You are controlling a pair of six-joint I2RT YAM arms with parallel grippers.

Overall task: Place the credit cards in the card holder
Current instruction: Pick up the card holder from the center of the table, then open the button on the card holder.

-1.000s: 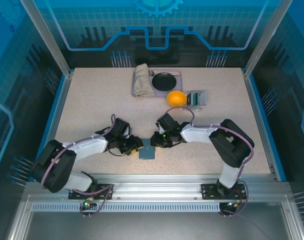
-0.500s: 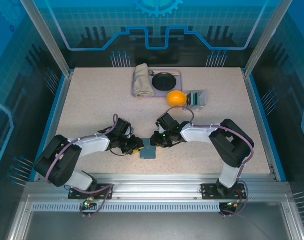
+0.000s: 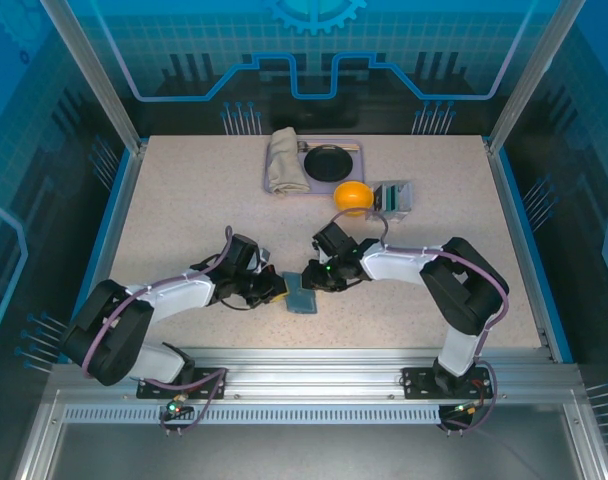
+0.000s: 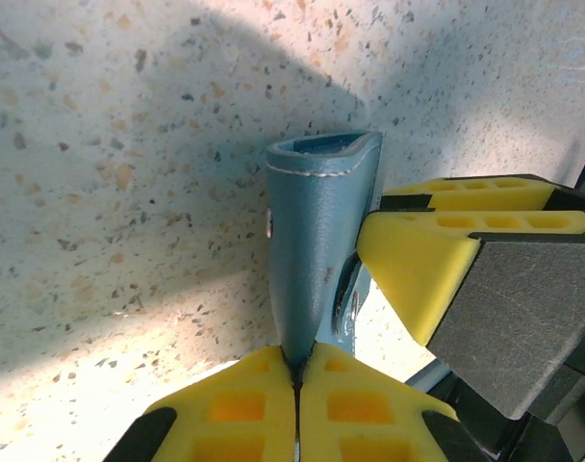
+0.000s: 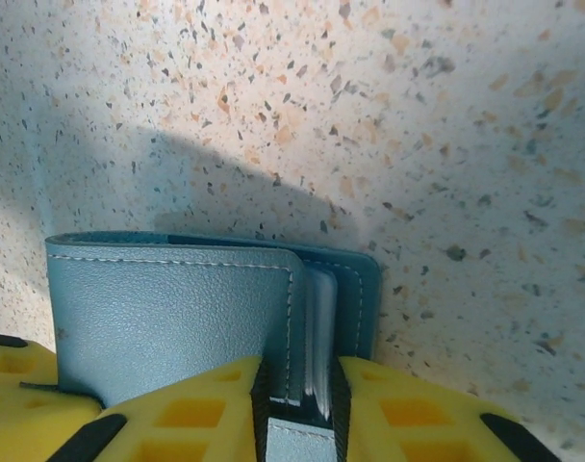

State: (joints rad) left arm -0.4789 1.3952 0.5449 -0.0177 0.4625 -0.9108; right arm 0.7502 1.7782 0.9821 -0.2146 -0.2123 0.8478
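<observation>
- Slate-blue leather is the whole show at the near side of the table (image 3: 184, 200). The card holder (image 3: 301, 293) sits just ahead of the two arm bases, caught between both wrists.
- The left gripper (image 4: 297, 373) is clenched right down, its yellow fingertips meeting on one thin leaf of the holder. Pinching a single leaf looks like a way to pin that side so the fold can be worked apart.
- From the left wrist, the holder stands up on edge off the table rather than lying flat, and its folded end loops slightly open at the far tip. That lift probably exposes the pockets.
- The right gripper (image 5: 297, 395) comes in from the opposite side. Its yellow fingers are part open around the holder's other edge, with the stitched cover spreading out to their left.
- In the left wrist view, one right finger sits just beside the upright leather, so the two grippers are very close together.
- Between the right fingers, thin pale layered edges show inside the fold. These are likely the credit cards (image 5: 318, 337) seated in a pocket, though how many there are cannot be told.
- By the look of it, this is a one-handed steadying hold, with one side braced so the soft holder does not flop shut.
- Farther back, well apart from the action, an orange bowl (image 3: 352, 196) sits just beside a clear case (image 3: 394, 197).
- At the far edge, a tray (image 3: 356, 148) carries a folded cloth (image 3: 284, 160) and a dark dish (image 3: 329, 160).
</observation>
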